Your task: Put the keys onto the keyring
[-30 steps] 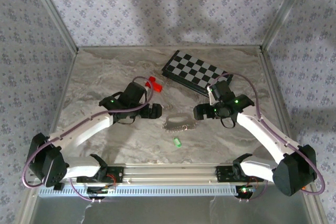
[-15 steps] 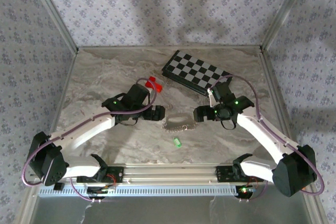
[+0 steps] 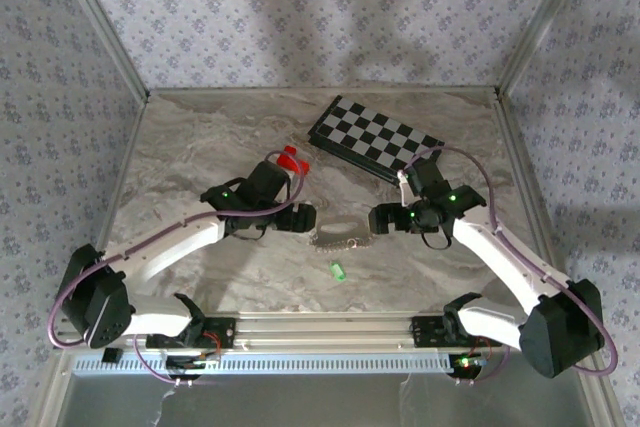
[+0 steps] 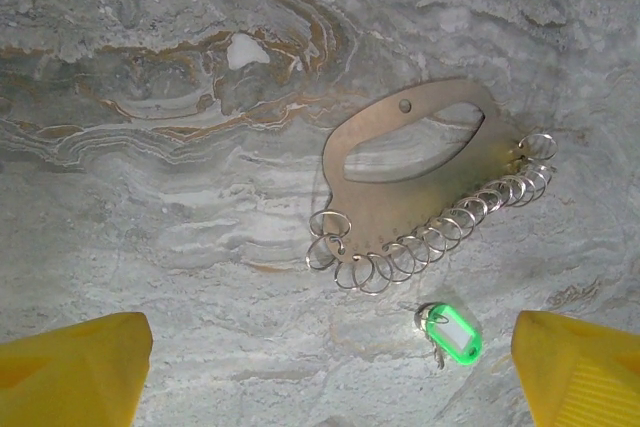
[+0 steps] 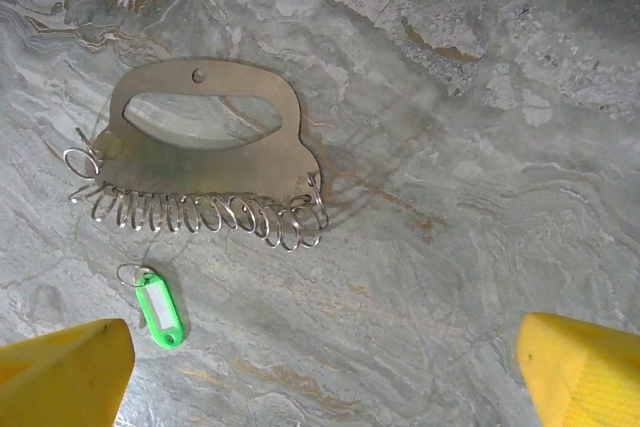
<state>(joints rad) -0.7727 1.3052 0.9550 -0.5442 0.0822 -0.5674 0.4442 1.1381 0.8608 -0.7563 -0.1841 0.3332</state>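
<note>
Left claw crept toward keyring; marble tabletop.

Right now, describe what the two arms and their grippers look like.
Both the left arm and the right arm have white links, black joint housings, a small green light and a purple cable looping alongside. The left gripper and right gripper look black from above; their fingertips are bright yellow.

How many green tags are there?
1. The green tag lies on the table beside the ring holder, not attached to it. None looks hidden.
</note>
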